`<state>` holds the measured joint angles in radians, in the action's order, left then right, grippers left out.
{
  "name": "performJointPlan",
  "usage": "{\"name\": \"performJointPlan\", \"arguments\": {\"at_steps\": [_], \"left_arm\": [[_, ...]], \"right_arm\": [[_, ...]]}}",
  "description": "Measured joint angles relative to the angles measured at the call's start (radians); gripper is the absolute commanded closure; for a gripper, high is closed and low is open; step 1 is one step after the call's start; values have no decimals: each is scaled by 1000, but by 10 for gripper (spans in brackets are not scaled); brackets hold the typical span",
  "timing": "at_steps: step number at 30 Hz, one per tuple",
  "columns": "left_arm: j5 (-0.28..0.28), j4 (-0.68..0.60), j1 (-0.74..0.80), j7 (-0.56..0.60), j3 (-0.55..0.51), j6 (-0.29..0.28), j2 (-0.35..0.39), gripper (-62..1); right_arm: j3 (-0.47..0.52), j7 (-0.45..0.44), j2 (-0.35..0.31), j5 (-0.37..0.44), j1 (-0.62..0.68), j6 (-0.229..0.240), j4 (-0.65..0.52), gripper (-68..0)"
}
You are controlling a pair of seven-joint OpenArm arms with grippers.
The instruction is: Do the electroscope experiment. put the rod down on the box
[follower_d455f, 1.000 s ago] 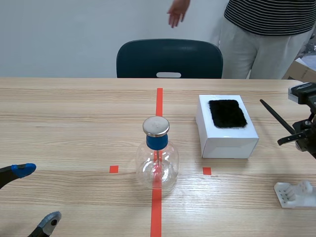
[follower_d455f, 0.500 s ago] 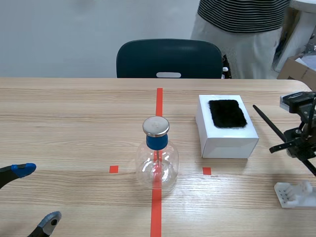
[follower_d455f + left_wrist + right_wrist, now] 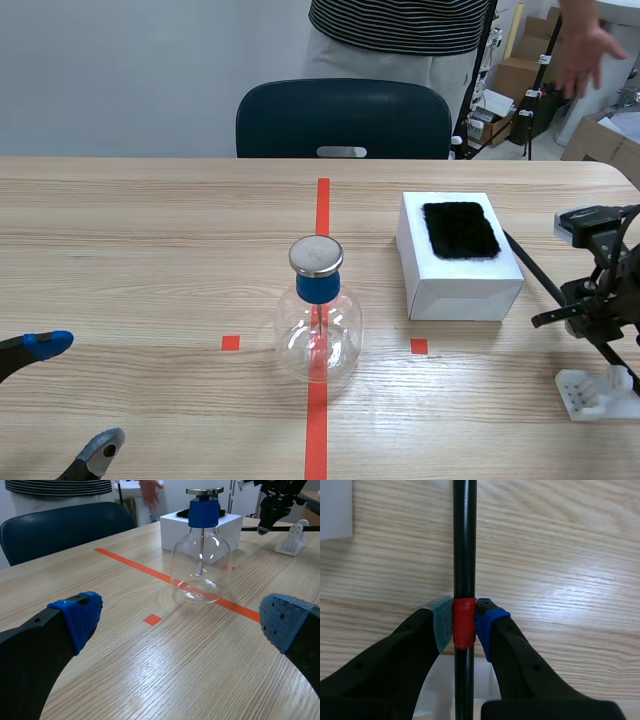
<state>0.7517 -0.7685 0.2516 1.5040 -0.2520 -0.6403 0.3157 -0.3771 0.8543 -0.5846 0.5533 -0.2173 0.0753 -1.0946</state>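
Rod (image 3: 464, 540) is clenched between the pads of the right gripper (image 3: 464, 622) and held above the table (image 3: 150, 250). Over the last second the rod has been lowered and its far tip swung in toward the box (image 3: 460, 285). The tip is now seen just beside the box's right edge, not on top. Fur patch (image 3: 460, 230) on the box is untouched. Left gripper (image 3: 72, 395) is spread wide with nothing in it, low and well apart from the flask (image 3: 318, 335). Placement is judged under way: the rod is still to be lowered to the white holder before release
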Motion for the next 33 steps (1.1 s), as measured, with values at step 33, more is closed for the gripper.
{"name": "performJointPlan", "arguments": {"at_steps": [33], "left_arm": [[0, 0, 0, 0, 0, 0, 0, -623]], "right_arm": [[3, 97, -37, 166, 16, -45, 15, -2]]}}
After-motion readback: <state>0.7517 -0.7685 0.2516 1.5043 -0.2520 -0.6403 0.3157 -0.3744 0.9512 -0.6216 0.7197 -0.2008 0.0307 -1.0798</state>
